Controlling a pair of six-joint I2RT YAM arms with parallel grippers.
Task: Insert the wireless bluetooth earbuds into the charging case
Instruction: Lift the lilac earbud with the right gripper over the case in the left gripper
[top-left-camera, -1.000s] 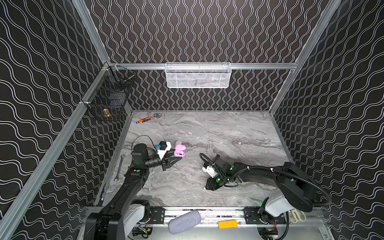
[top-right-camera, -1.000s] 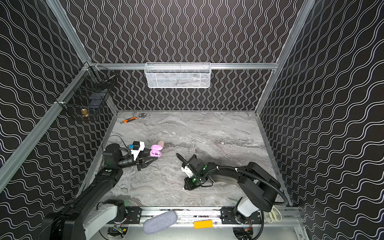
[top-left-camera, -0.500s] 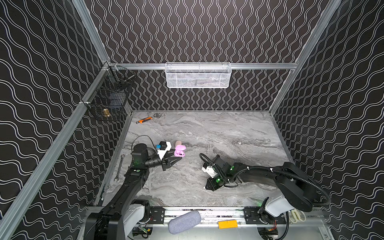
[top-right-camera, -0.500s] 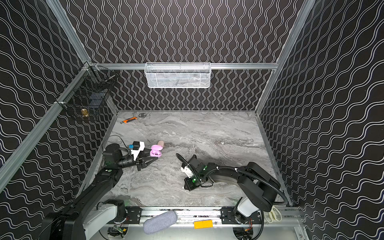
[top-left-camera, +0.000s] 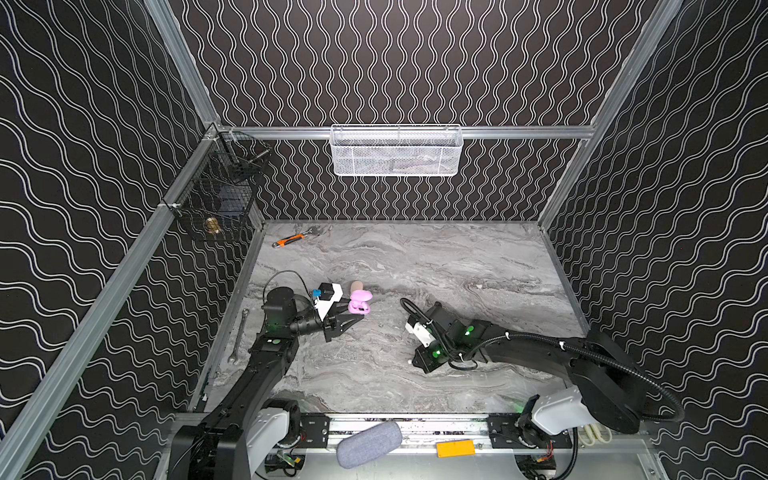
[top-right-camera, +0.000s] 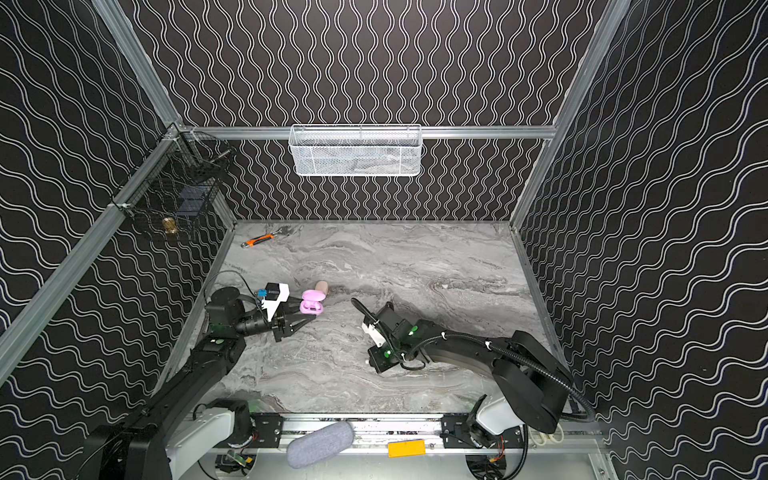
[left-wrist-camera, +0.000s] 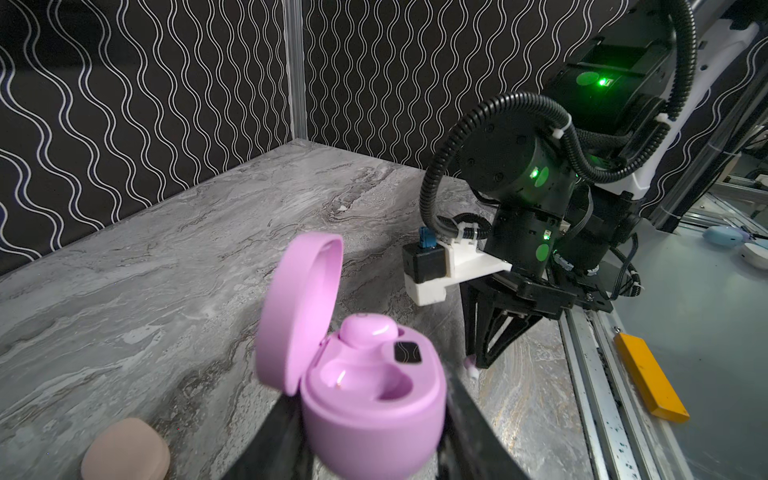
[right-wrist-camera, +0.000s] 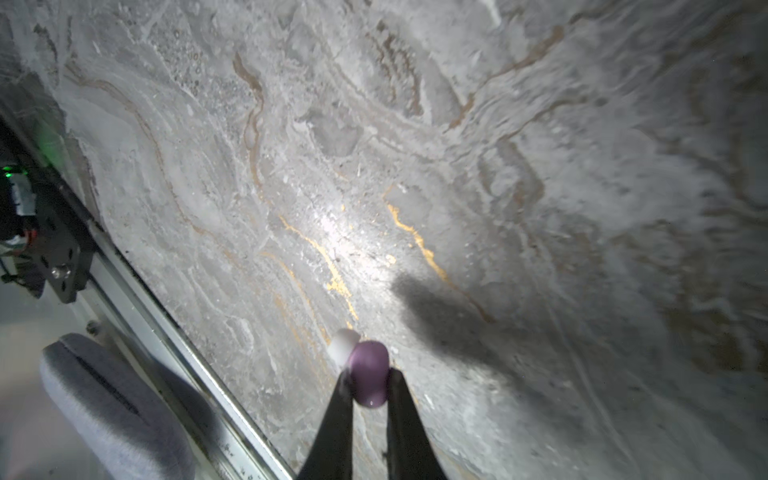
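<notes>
Clamps the open pink charging case (left-wrist-camera: 353, 374) by its base in the left gripper (left-wrist-camera: 370, 424); pinches one lilac earbud (right-wrist-camera: 369, 368) between the narrowed jaws of the right gripper (right-wrist-camera: 369, 384)

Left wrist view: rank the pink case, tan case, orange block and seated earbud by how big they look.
1. pink case, though it is nearest the camera
2. tan case and orange block: they look alike and the tan case is cropped, so unranked
3. earbud seated in the pink case

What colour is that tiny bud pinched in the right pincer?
Lilac-pink, with a white tip; the bud shows best in the right wrist view.
</notes>
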